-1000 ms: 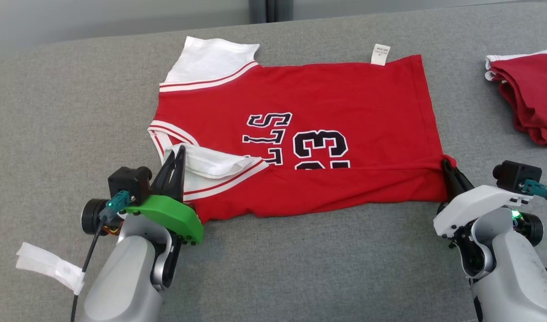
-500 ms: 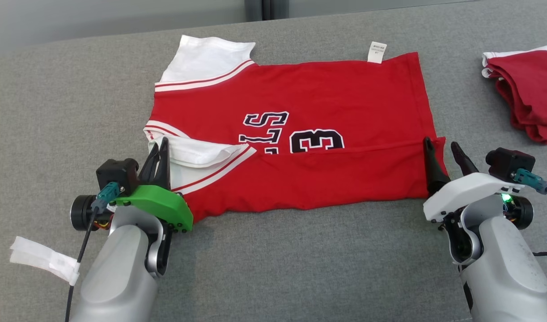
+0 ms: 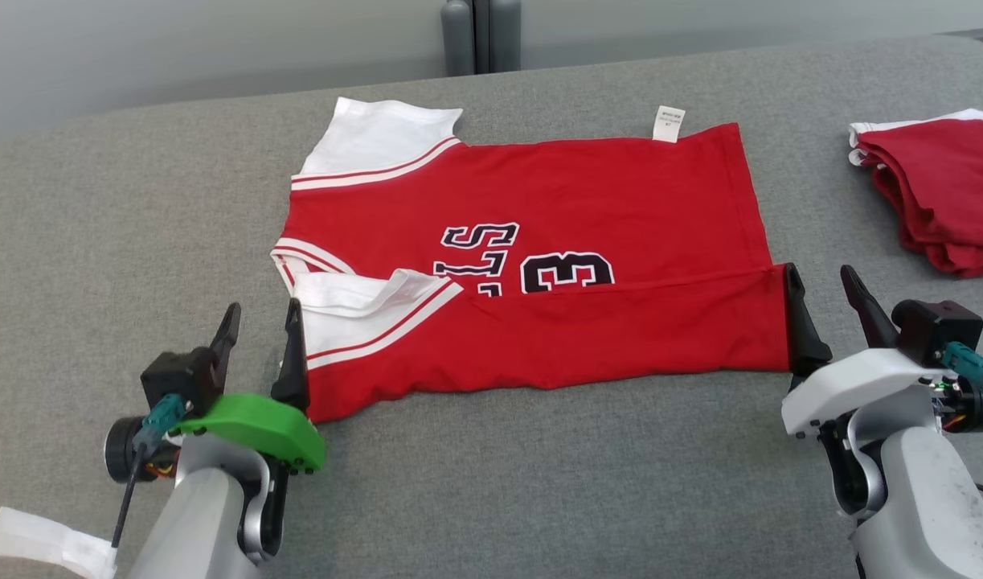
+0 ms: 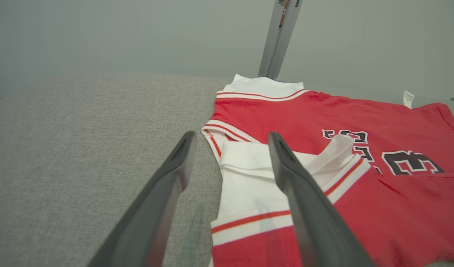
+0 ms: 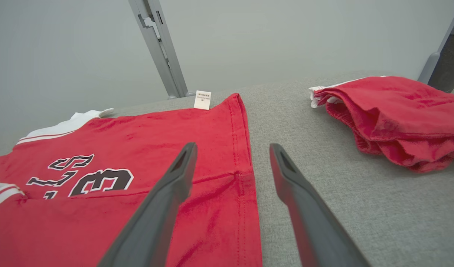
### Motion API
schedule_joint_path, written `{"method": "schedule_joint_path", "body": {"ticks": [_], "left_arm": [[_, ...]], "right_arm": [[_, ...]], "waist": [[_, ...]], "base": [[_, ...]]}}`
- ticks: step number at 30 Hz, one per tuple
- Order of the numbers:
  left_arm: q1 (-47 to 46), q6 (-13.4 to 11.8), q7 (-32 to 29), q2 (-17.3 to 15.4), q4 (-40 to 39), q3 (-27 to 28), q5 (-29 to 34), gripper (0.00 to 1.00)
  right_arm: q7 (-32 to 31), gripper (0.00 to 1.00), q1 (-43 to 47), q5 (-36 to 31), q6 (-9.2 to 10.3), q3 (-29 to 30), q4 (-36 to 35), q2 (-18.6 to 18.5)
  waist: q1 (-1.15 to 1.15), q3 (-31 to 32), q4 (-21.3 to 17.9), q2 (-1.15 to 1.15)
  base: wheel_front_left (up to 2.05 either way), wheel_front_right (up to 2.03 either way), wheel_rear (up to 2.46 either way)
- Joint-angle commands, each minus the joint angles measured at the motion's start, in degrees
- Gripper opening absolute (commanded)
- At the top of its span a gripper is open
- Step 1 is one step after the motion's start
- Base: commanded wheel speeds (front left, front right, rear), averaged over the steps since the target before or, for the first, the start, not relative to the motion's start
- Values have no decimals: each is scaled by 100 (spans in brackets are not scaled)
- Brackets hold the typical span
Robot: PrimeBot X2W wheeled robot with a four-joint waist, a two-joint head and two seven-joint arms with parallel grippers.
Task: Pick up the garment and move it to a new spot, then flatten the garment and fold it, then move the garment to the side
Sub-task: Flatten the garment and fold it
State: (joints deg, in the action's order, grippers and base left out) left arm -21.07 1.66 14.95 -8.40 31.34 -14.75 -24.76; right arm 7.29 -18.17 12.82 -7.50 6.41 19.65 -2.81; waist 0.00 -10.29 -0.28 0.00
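Observation:
The garment is a red jersey with white sleeves and black lettering, lying flat on the grey table, its near edge folded up over the print. My left gripper stands open at the folded white sleeve, one finger over the cloth, nothing held. At the jersey's right hem my right gripper is open too, its left finger above the red edge and its right finger over bare table.
A second red garment lies bunched at the table's right edge. A white tag sticks out of the jersey's far edge. A grey post stands behind the table. White tape hangs by my left arm.
Both grippers have let go of the jersey's near edge and opened, the right first, then the left. The folded strip now lies on the jersey. The camera view shifted slightly.

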Motion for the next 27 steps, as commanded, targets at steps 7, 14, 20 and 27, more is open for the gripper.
{"method": "schedule_joint_path", "body": {"ticks": [7, 14, 20, 27], "left_arm": [[956, -78, -677, -164, -491, 88, -384, 100], [1433, -122, -1545, -115, -880, 62, -789, 100], [1396, -107, -1746, -34, -1003, 150, -1061, 100], [1186, -60, -1828, 97, -942, 264, -1360, 100]], "right_arm": [[-165, 100, 623, -92, 4, 10, -415, -20], [-364, 100, 914, -195, 4, -37, -592, -20], [-461, 100, 910, -232, 4, -89, -657, -20], [-507, 100, 838, -262, 4, -118, -622, -19]], "waist": [[0, 296, 33, 0], [0, 306, 39, 0], [0, 183, -38, 0], [0, 25, -119, 0]], "base": [[0, 0, 0], [0, 0, 0], [0, 0, 0], [0, 0, 0]]}}
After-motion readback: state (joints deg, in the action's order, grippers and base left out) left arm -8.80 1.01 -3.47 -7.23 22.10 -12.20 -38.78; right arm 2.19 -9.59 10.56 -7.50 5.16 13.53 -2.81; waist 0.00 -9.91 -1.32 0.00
